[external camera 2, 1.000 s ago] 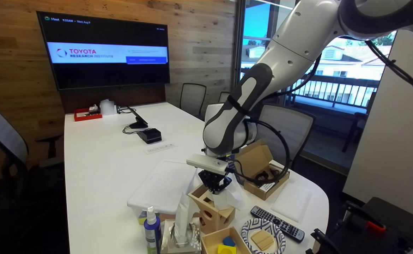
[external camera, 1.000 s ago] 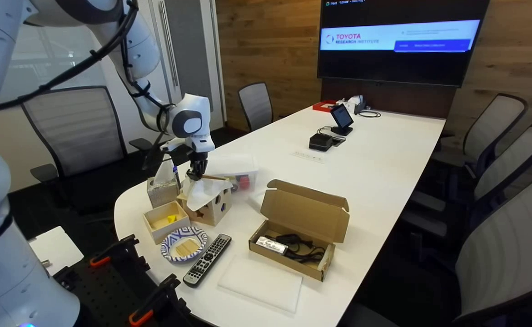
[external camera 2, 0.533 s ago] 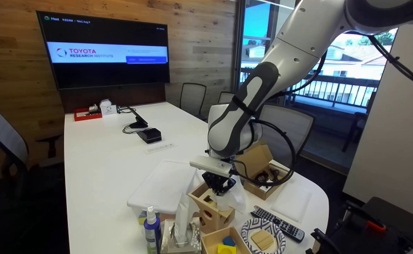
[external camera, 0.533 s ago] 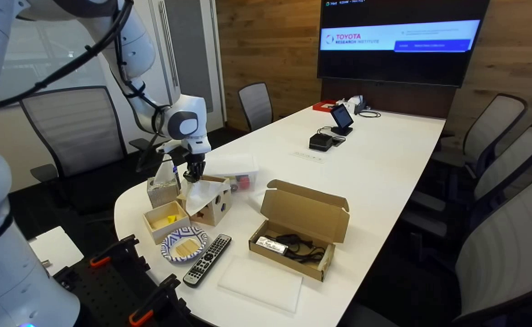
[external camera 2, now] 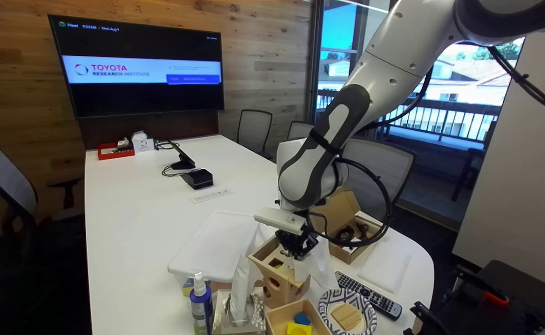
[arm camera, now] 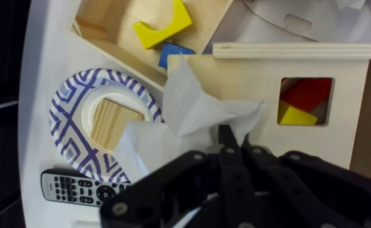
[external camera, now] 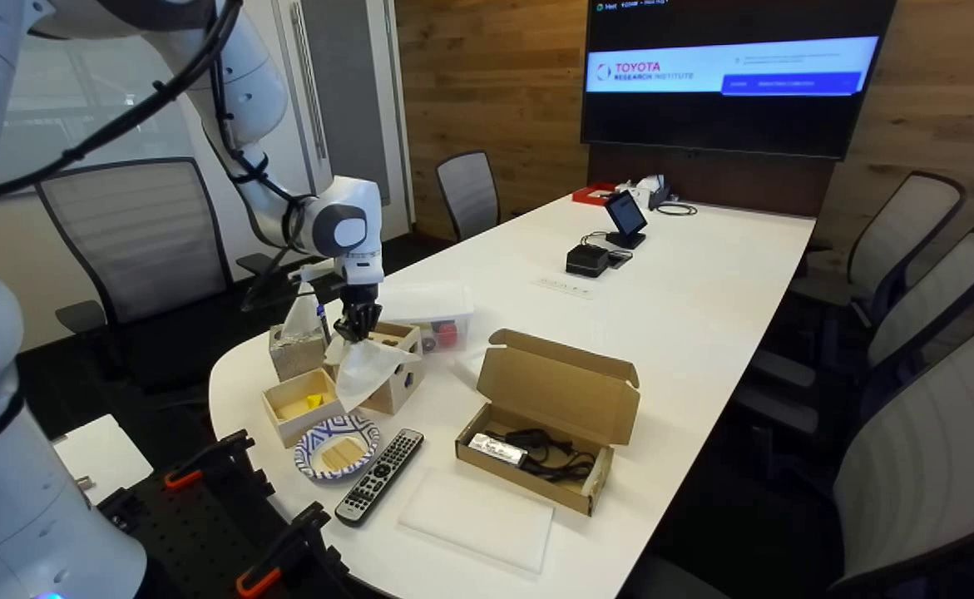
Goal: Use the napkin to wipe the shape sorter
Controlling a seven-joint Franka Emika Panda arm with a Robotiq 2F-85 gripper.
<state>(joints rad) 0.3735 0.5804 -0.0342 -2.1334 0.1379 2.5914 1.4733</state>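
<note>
The shape sorter is a light-wood cube (external camera: 404,384) with dark holes, on the table in both exterior views (external camera 2: 279,284). In the wrist view its top (arm camera: 312,142) shows a square hole with red and yellow blocks inside. My gripper (arm camera: 236,137) points down over the sorter's top near its edge, also in both exterior views (external camera: 357,333) (external camera 2: 299,255). Its fingers are shut on the white napkin (arm camera: 191,110). The napkin (external camera: 370,372) is draped over part of the sorter's top and hangs down beside it (external camera 2: 319,266), toward the plate. The pinched part is hidden between the fingers.
A wooden tray (external camera: 279,408) with yellow and blue blocks, a patterned paper plate (external camera: 308,453) and a remote (external camera: 380,476) lie close by. A tissue box (external camera 2: 258,304), spray bottle (external camera 2: 201,304), clear plastic bin (external camera 2: 216,246) and open cardboard box (external camera: 557,391) also stand around the sorter.
My gripper has moved right in an exterior view, toward the sorter's plate-side edge, and slightly lower. The napkin moved with it, hanging lower and uncovering more of the sorter's top. The sorter stayed put.
</note>
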